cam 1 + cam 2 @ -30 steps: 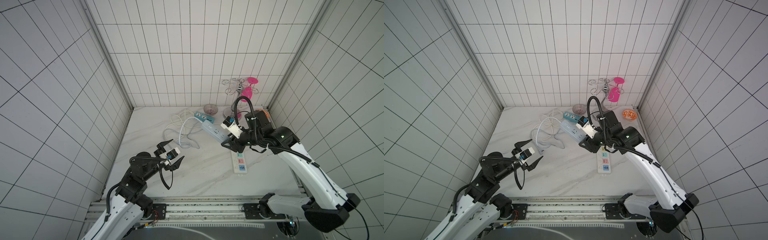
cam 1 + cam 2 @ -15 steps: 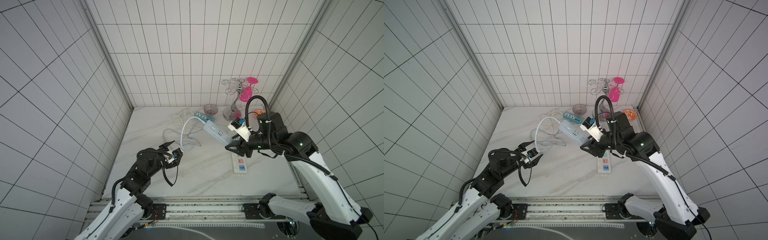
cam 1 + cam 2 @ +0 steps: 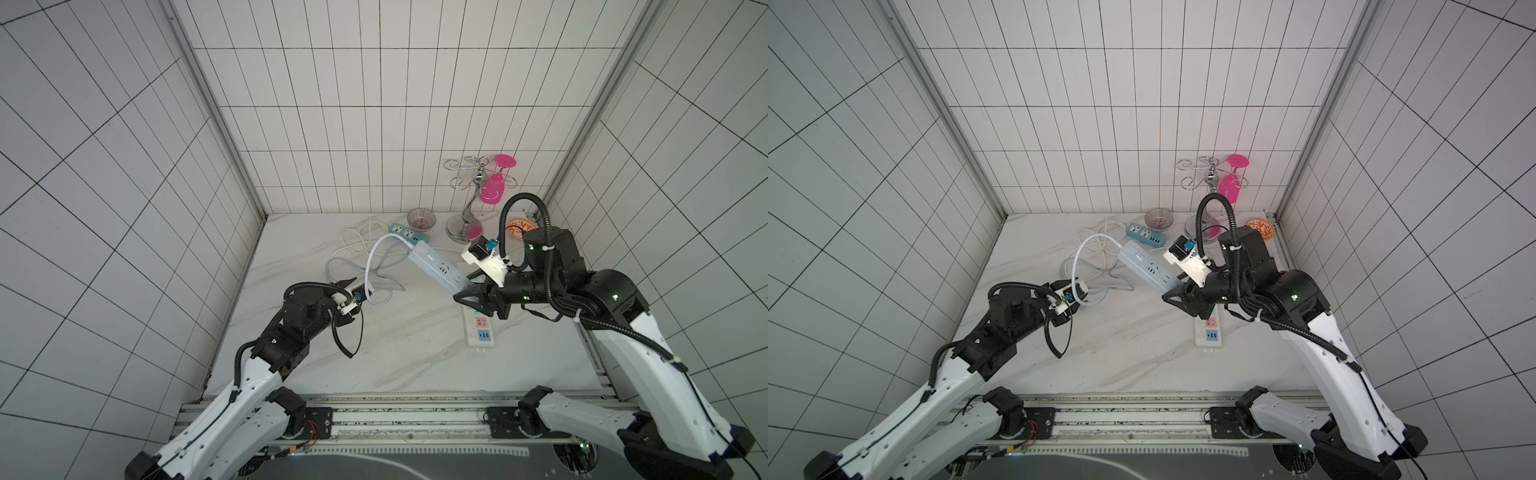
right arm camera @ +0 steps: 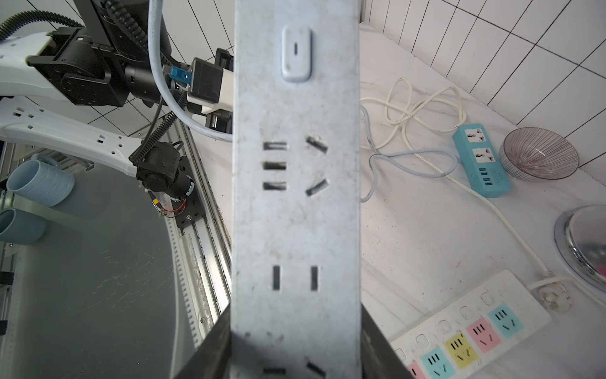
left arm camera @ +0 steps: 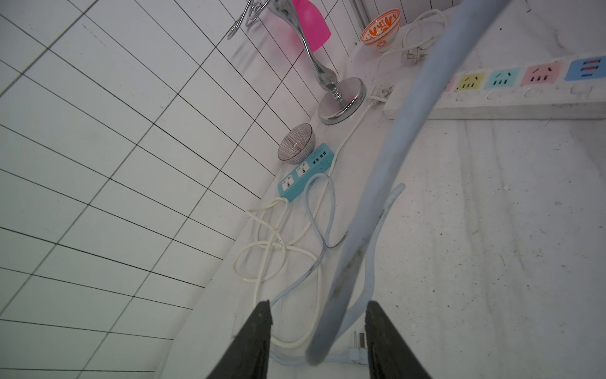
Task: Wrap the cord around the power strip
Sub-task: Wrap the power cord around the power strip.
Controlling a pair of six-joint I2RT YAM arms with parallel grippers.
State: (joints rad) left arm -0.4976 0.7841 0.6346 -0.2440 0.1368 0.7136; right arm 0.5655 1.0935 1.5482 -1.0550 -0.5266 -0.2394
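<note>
Right wrist view shows the right jaws clamped on one end of the power strip (image 4: 295, 203), with its sockets facing the camera. In both top views the power strip is held tilted above the bench (image 3: 395, 357), its gripped end over the long white strip (image 3: 480, 332). The cord (image 3: 371, 262) arches from its far end down between the left jaws, which stand apart on either side without touching it. More of the cord lies looped on the bench near the teal strip (image 3: 409, 235).
</note>
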